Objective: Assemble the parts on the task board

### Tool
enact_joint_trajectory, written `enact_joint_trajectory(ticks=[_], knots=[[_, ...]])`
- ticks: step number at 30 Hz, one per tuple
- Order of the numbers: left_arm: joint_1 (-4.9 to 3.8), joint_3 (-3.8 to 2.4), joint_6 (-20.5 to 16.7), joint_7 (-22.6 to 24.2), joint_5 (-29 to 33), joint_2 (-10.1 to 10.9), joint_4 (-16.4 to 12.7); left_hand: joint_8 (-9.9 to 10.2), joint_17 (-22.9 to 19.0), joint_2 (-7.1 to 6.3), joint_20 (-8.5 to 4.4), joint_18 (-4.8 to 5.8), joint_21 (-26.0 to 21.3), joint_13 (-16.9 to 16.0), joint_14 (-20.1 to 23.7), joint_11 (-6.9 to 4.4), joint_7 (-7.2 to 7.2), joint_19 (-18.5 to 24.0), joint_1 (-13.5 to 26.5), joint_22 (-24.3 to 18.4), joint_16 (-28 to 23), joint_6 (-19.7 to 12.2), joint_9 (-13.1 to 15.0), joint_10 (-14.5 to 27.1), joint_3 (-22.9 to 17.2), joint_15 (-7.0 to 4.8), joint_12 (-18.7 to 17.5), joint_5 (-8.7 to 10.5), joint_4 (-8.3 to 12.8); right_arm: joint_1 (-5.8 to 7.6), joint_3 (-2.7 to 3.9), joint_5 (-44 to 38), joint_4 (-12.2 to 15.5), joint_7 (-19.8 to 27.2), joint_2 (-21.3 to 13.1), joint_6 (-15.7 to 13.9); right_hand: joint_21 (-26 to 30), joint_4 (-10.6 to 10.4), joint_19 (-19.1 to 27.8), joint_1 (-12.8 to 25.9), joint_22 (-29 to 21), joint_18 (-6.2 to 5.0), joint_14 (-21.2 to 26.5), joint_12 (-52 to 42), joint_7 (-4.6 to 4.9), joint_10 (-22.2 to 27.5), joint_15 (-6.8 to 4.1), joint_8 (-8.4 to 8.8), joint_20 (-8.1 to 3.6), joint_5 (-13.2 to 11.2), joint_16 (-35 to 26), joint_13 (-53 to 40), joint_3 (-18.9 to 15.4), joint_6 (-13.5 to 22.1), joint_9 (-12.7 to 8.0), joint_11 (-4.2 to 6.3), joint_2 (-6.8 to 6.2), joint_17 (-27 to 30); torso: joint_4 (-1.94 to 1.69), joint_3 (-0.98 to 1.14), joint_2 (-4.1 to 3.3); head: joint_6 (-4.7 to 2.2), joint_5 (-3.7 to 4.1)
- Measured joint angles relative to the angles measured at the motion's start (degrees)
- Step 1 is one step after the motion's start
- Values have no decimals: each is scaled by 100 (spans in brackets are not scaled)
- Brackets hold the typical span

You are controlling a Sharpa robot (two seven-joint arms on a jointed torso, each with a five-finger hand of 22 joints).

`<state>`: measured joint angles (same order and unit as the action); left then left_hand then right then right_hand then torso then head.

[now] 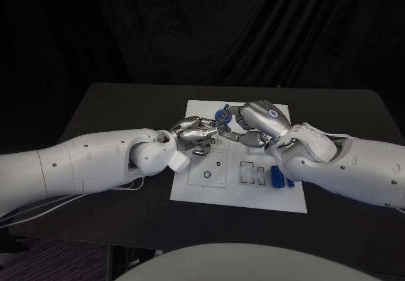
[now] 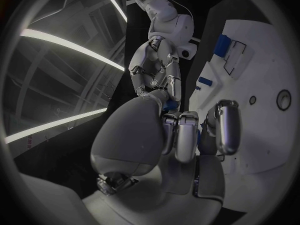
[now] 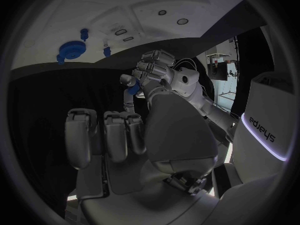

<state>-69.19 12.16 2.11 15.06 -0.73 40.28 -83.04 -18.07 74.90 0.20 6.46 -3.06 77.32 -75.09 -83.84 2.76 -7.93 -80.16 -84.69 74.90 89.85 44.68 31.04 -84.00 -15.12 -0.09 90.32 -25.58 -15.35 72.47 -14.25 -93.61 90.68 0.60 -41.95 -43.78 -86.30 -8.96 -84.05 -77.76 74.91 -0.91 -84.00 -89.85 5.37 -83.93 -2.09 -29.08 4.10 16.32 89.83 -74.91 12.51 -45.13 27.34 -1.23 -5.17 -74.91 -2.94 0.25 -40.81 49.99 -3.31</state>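
Nearest us, loose blue parts (image 1: 278,177) lay on the white task board (image 1: 244,196) beside our right arm. Further back, above the board's middle, our left hand (image 1: 192,130) and right hand (image 1: 246,124) met fingertip to fingertip, together pinching a small blue part (image 1: 223,115) between them.

I log: white board (image 1: 253,196) on black tabletop (image 1: 110,117); blue parts (image 1: 277,177); silver hands, left (image 1: 196,132) and right (image 1: 253,124); white arms (image 1: 84,167).
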Motion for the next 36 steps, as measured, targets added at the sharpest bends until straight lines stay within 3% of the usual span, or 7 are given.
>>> enact_joint_trajectory(ticks=[7, 17, 20, 24, 29, 36], knots=[[-1, -2, 83, -48, 9, 1, 5, 32, 0, 0, 0, 0, 0, 1, 0, 35, -17, 0, 0, 0, 0, -17, -27, 5, 16, 0, -12, 14, -16, -3, -1, -5, 6, 25, -6, -16, 0, 173, 0, -69, 0, 0, -6, 0, -50, -22, -37, -148, 0, -23, 0, 0, 77, -114, 40, 22, 68, 0, -1, 0, 1, 0, -3], [-1, -3, 157, -78, 12, 10, 4, 56, 0, -18, 21, 0, -35, 27, -21, 36, -35, 21, 66, 0, 0, -42, -97, 3, 39, 21, -35, 70, -67, -5, 0, -15, 21, 99, -34, -40, -22, 288, 20, -189, -1, 0, -5, 0, -10, -2, -37, -237, -20, -11, 0, 0, 147, -154, 48, 41, 80, 0, 1, 0, -2, 0, -22], [-1, -1, 198, -76, 12, 21, 3, 308, 0, -9, 82, 0, -101, 28, -21, 124, -119, 82, 505, 0, 0, -390, -302, -2, 265, 102, -59, 436, -135, -5, 3, -15, 18, 106, -60, -49, -22, 300, 20, -249, -1, 0, -5, 0, -10, -2, -37, -237, -20, -11, 0, 0, 156, -154, 48, 41, 96, 0, 3, 1, -2, 0, -31], [-1, 3, 266, -66, 10, 50, 8, 513, 0, -10, 122, 1, -213, 14, -21, 127, -152, 183, 775, 0, 0, -666, -538, -5, 504, 103, -52, 635, -133, -5, 5, -15, 8, 107, -94, -62, -22, 306, 20, -249, -1, 0, -5, 0, -10, -2, -37, -237, -20, -11, 0, 0, 149, -154, 47, 41, 96, 0, 3, 1, -2, 0, -32], [0, 4, 360, -65, 8, 74, 41, 543, 0, 3, 123, 1, -287, 14, -21, 134, -159, 245, 762, 0, 0, -692, -709, -12, 546, 103, -52, 367, -117, -5, 5, -13, 7, 112, -116, -72, -22, 307, 20, -249, 4, 0, -5, 0, 0, -1, -37, -235, -20, -11, 0, 0, 149, -164, 47, 41, 96, 0, 3, 1, -2, 0, -32], [0, 4, 455, -70, -17, 96, 72, 543, 0, 23, 119, 0, -323, 13, -21, 135, -159, 291, 616, 0, 0, -692, -815, -13, 562, 103, -51, 205, -101, -5, 6, -13, 18, 133, -130, -79, -22, 308, 20, -248, 3, 0, -5, 0, 9, -1, -37, -237, -20, -12, 0, 0, 148, -173, 47, 41, 96, 0, 3, 0, -1, 0, -31]])
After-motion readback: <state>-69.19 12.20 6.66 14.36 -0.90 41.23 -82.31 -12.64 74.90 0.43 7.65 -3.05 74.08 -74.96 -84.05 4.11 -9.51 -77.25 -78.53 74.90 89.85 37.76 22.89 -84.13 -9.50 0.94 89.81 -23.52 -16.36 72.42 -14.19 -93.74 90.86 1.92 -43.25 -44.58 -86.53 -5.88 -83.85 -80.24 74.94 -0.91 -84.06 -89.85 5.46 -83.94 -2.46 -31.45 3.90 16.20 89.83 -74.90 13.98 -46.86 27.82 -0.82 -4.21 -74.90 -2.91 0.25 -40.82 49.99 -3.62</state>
